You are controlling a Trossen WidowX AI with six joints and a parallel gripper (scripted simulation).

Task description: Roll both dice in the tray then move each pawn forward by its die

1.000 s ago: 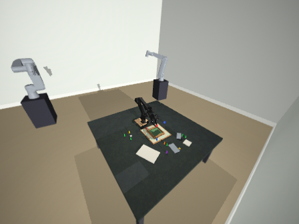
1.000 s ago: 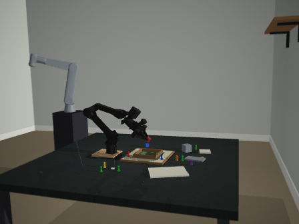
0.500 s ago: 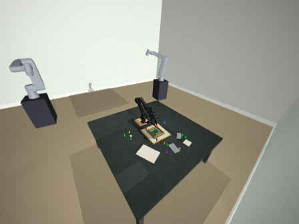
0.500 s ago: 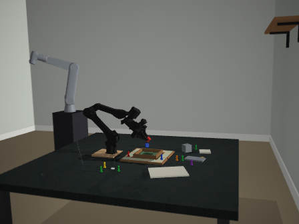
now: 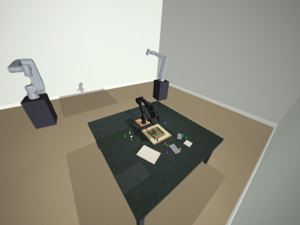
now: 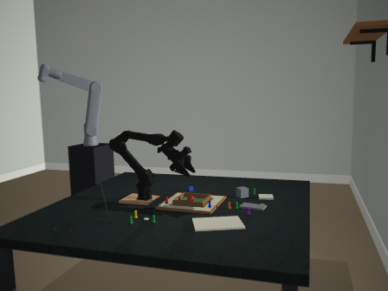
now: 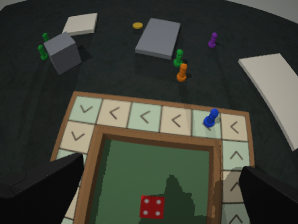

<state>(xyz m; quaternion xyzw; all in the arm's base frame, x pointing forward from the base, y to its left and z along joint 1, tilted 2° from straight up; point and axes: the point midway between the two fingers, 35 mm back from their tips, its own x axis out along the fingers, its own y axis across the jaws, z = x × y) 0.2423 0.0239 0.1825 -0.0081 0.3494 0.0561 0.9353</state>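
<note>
My gripper [image 5: 156, 118] [image 6: 187, 166] [image 7: 165, 171] is open and empty, hanging above the tray. The tray [image 5: 163, 130] [image 6: 196, 200] [image 7: 91, 163] has wooden walls and a green floor and sits in the middle of the game board [image 5: 166, 136] [image 6: 219, 200] [image 7: 127, 115]. The red die [image 5: 155, 131] [image 6: 190, 197] [image 7: 152, 207] lies on the tray floor below my fingers, four pips up. The blue die [image 5: 165, 123] [image 6: 190, 188] sits on the table behind the board. The blue pawn [image 7: 210, 119] [image 6: 210, 203] stands on an arrow square next to a corner square. The red pawn [image 5: 146, 128] [image 6: 166, 200] stands at the board's edge nearest the arm base.
Beyond the board lie a grey cube [image 7: 63, 52], a flat grey block [image 7: 158, 38], a small white card [image 7: 81, 24], a larger white sheet [image 7: 276, 90] and a yellow disc [image 7: 137, 26]. Orange [image 7: 181, 72], green [image 7: 178, 58] and purple [image 7: 213, 39] pawns stand near them.
</note>
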